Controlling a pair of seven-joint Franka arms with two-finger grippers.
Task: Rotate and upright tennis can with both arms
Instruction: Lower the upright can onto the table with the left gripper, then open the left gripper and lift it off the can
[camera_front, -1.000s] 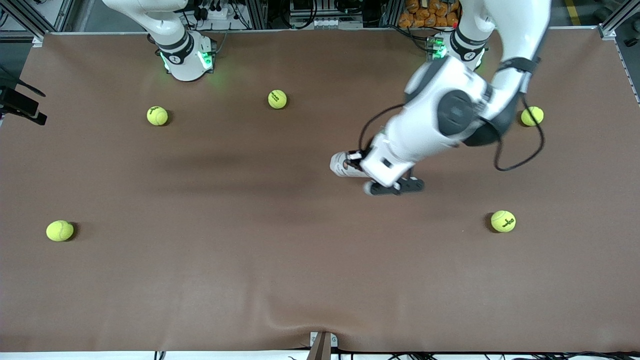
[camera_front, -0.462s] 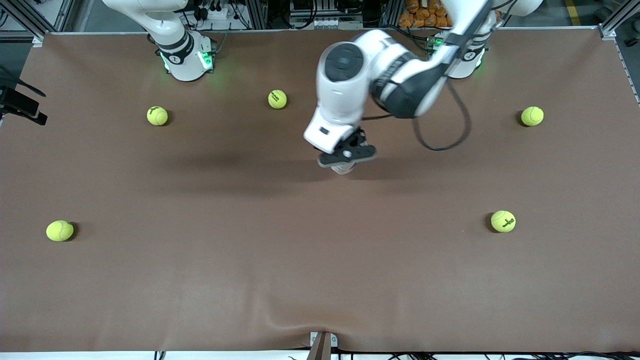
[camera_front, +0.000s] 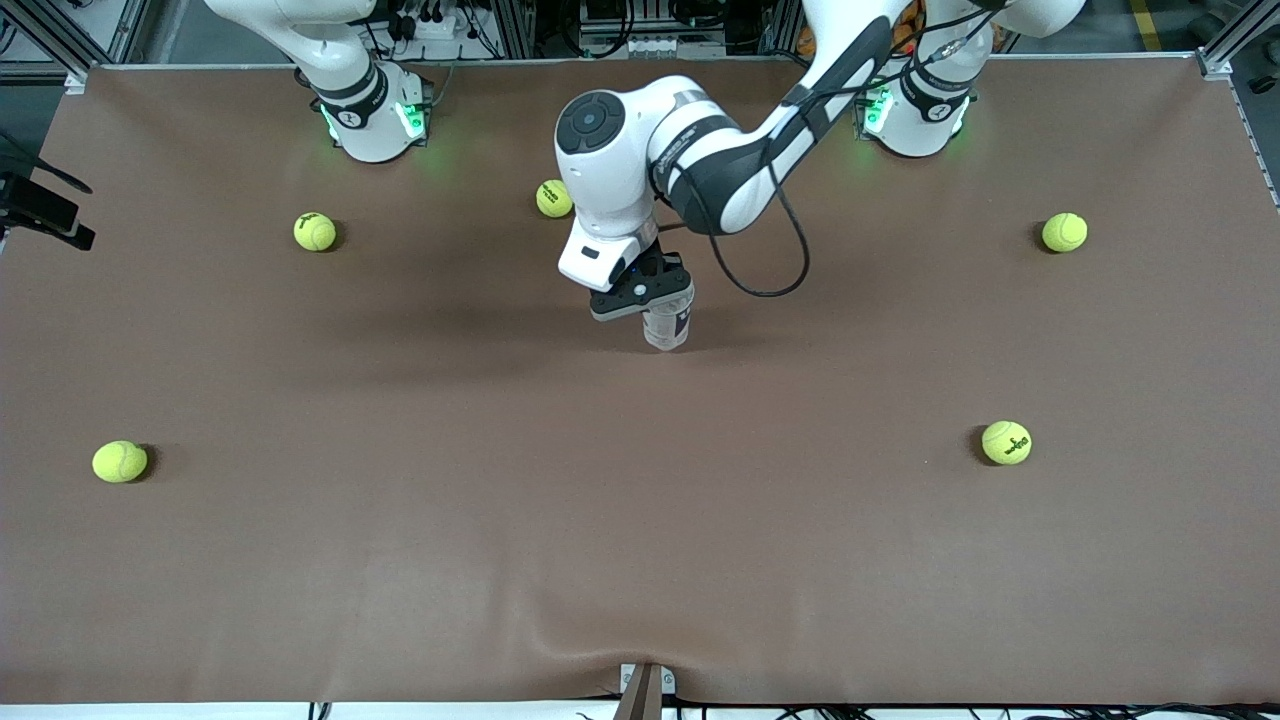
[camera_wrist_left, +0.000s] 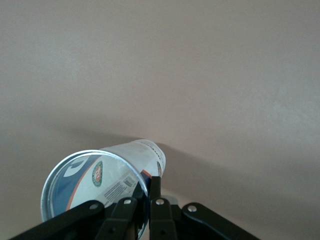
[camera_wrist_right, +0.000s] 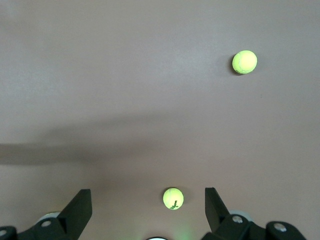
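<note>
Front view: since a second ago the left arm (camera_front: 700, 160) has swung from the left arm's end of the table toward the middle, and the tennis can (camera_front: 668, 322), which the left gripper then held tipped on its side, now hangs nearly upright from the left gripper (camera_front: 645, 295) over the middle of the table (camera_front: 400, 560). The arm comes from its base, bends at a high elbow and points its wrist down. The gripper's fingers are pinched on the can's rim at its upper end. The five tennis balls have not moved: one (camera_front: 554, 198) just beside the arm's wrist joint, one (camera_front: 315, 231) near the right arm's base, one (camera_front: 1064, 232) and one (camera_front: 1006, 442) toward the left arm's end, one (camera_front: 120, 461) toward the right arm's end. The right arm (camera_front: 340, 70) waits by its base.

Left wrist view: the can (camera_wrist_left: 115, 175) shows its open metal rim and blue-and-white label, with the black fingers (camera_wrist_left: 156, 210) closed on the rim's wall.

Right wrist view: the right gripper (camera_wrist_right: 148, 212) hangs spread wide and empty over the table, with two tennis balls (camera_wrist_right: 173, 198) (camera_wrist_right: 244, 62) below.
</note>
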